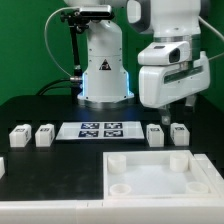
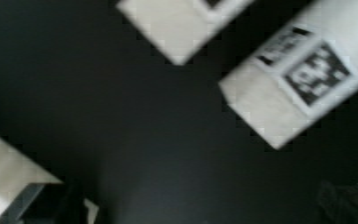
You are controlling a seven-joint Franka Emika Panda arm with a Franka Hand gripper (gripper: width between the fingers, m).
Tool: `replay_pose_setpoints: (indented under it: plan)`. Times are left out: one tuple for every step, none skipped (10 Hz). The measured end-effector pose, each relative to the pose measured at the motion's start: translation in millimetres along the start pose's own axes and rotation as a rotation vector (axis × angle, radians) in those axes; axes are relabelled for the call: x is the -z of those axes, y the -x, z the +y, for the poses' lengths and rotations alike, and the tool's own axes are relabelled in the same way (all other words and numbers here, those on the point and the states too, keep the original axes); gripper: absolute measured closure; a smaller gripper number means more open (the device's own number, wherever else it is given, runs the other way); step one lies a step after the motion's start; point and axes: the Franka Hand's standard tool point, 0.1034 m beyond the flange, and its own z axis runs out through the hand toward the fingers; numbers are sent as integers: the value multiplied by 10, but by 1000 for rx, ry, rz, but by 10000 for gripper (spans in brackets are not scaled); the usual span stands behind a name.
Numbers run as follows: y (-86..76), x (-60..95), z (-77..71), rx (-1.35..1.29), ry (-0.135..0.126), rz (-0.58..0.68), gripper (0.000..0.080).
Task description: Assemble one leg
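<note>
Several small white legs with tags lie in a row on the black table: two at the exterior view's left (image 1: 20, 135) (image 1: 45, 135) and two at the right (image 1: 155, 133) (image 1: 180, 133). My gripper (image 1: 177, 104) hangs above the right pair, clear of them. In the blurred wrist view one leg (image 2: 297, 78) shows its tag, and a second white tagged piece (image 2: 179, 25) lies beside it. The dark fingertips (image 2: 60, 205) sit far apart at the frame's edge with only black table between them, so the gripper (image 2: 202, 208) is open and empty.
The marker board (image 1: 100, 130) lies between the two pairs of legs. A large white square tray-like piece (image 1: 135, 190) with raised corner sockets fills the front right. The robot base (image 1: 102, 70) stands at the back. A white edge (image 2: 12, 168) shows in the wrist view.
</note>
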Motion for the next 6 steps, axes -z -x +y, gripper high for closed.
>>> replay_pose_setpoints:
  plan:
    - [-6, -33, 7, -63, 9, 52, 150]
    - [23, -50, -16, -197, -4, 38, 150]
    - [13, -46, -21, -290, -10, 39, 150]
    - [12, -72, -47, -393, -20, 34, 150]
    - [-45, -144, -136, -607, -43, 2, 150]
    - [-102, -170, -181, -641, -52, -22, 150]
